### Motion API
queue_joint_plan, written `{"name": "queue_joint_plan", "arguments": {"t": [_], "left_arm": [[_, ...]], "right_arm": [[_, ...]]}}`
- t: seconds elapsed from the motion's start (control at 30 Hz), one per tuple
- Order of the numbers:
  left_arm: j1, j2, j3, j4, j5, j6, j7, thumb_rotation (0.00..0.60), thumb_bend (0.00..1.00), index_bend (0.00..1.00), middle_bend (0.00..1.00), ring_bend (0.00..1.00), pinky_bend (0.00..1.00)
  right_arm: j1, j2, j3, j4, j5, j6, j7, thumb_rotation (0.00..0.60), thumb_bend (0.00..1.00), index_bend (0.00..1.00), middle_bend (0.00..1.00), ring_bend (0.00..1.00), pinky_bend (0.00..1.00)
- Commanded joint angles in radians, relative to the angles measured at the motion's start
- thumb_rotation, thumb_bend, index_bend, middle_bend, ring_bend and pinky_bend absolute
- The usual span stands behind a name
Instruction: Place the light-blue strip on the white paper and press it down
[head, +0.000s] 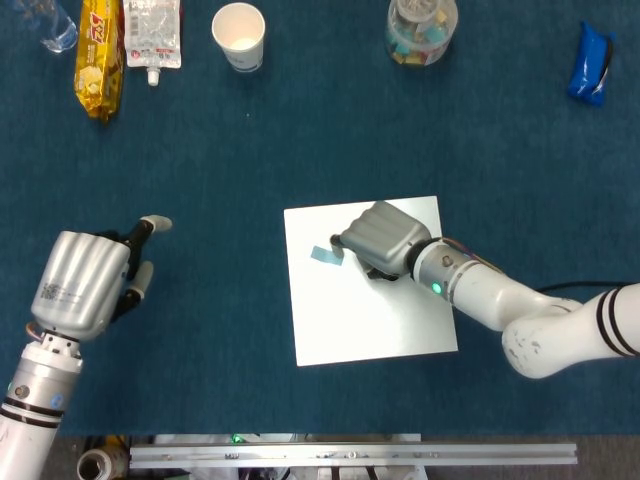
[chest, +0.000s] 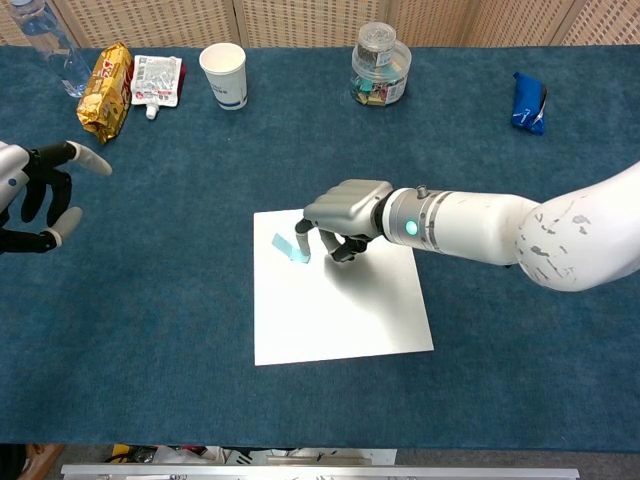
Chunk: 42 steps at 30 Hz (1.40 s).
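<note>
The counter (chest: 180, 330) is covered edge to edge by a dark blue, carpet-like cloth. Behind its far edge, the chest view shows tan woven panels (chest: 300, 20) divided by pale vertical posts. Along the near edge runs a silver metal rail (head: 350, 455). Lighting is even and diffuse, casting only soft shadows.

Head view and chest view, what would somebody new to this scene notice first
First, the white paper square, bright against the dark blue table near the middle, with the right hand over its upper part. A fingertip of that hand meets the small light-blue strip lying on the sheet. Next, the left hand off at the left edge, holding nothing, and the row of snacks and a paper cup along the far side.
</note>
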Motion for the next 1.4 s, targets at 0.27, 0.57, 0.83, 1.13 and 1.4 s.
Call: {"name": "queue_joint_plan", "arguments": {"t": [0.27, 0.57, 0.83, 1.13, 1.4], "left_arm": [[0.003, 0.0, -0.003, -0.003, -0.002, -0.004, 0.003, 0.6, 0.44, 0.29, 0.7, 0.7, 0.95], [0.004, 0.0, -0.006, -0.007, 0.0, -0.008, 0.008, 0.6, 0.44, 0.29, 0.7, 0.7, 0.95], [0.007, 0.003, -0.007, -0.012, -0.005, -0.011, 0.011, 0.6, 0.44, 0.29, 0.7, 0.7, 0.95], [0.009, 0.004, -0.008, -0.014, 0.0, -0.01, 0.009, 0.6, 0.44, 0.29, 0.7, 0.71, 0.95], [0.009, 0.003, -0.008, -0.015, 0.001, -0.014, 0.012, 0.6, 0.44, 0.29, 0.7, 0.71, 0.95]], "right_arm": [[0.002, -0.004, -0.008, -0.005, -0.009, 0.003, -0.002, 0.525, 1.0, 0.33, 1.0, 1.0, 1.0], [-0.01, -0.001, 0.004, -0.011, -0.035, 0.018, 0.017, 0.525, 1.0, 0.33, 1.0, 1.0, 1.0], [-0.003, -0.025, 0.006, 0.01, -0.032, 0.006, 0.011, 0.525, 1.0, 0.33, 1.0, 1.0, 1.0], [0.005, -0.03, 0.006, 0.012, -0.009, 0.018, 0.0, 0.527, 1.0, 0.33, 1.0, 1.0, 1.0], [0.001, -0.03, 0.008, 0.023, -0.012, 0.017, 0.004, 0.526, 1.0, 0.33, 1.0, 1.0, 1.0]]}}
